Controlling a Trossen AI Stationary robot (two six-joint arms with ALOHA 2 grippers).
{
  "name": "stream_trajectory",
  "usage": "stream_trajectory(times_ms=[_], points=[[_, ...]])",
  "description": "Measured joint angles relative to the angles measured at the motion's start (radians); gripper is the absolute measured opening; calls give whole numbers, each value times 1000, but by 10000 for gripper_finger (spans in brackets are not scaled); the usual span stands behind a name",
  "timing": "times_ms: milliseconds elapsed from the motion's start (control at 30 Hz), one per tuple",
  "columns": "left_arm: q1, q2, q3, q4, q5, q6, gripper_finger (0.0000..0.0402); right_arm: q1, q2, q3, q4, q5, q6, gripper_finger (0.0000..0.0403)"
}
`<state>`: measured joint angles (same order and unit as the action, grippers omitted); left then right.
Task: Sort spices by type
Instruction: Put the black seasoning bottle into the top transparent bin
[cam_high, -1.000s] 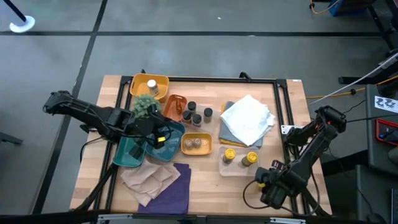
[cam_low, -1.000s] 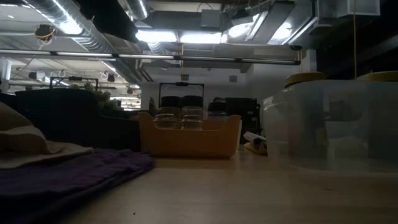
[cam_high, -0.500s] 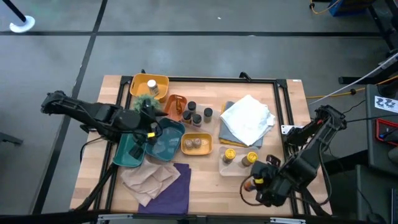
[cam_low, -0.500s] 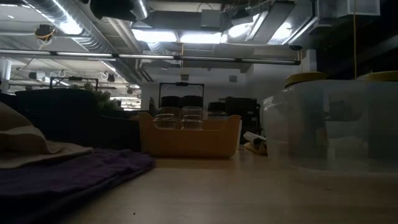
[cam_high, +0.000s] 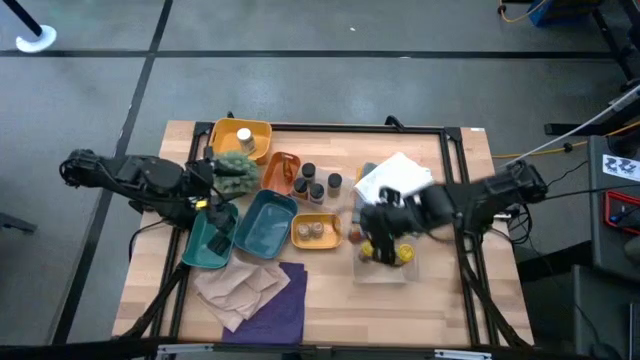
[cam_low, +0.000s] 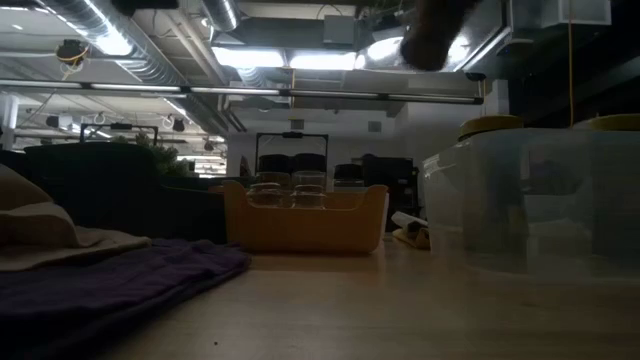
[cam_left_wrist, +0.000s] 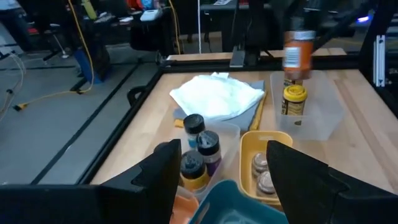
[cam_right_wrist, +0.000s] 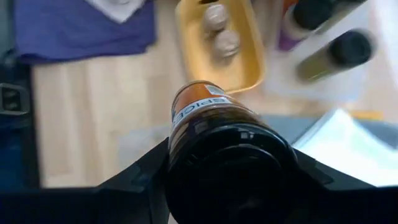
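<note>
Now the right arm reaches in across the table, its right gripper (cam_high: 385, 240) above the clear tray (cam_high: 412, 272) and clamped on a dark-lidded spice jar (cam_right_wrist: 214, 134) with brown contents (orange in the left wrist view). Two yellow-lidded jars stand in that tray just below the held one. Nearby, the left arm lies low along the table's left side, its left gripper (cam_high: 207, 180) part open and empty beside the green plant (cam_high: 236, 168). Bare wood lies open along the table's (cam_high: 340, 315) near edge, right of the purple cloth (cam_high: 285, 305).
</note>
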<state>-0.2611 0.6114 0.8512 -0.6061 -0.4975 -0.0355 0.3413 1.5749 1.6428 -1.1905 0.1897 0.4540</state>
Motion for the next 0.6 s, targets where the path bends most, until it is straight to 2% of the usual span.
stream_trajectory(times_ms=[100, 300, 600], points=[[0, -84, -95, 52, 0, 1, 221, -110, 0, -1, 33, -31, -128, 209], [0, -242, -368, 308, 0, 24, 221, -290, 40, -2, 67, -65, -301, 206], [3, -461, -614, 491, -4, 63, 221, -429, 183, -2, 160, -233, -492, 209]])
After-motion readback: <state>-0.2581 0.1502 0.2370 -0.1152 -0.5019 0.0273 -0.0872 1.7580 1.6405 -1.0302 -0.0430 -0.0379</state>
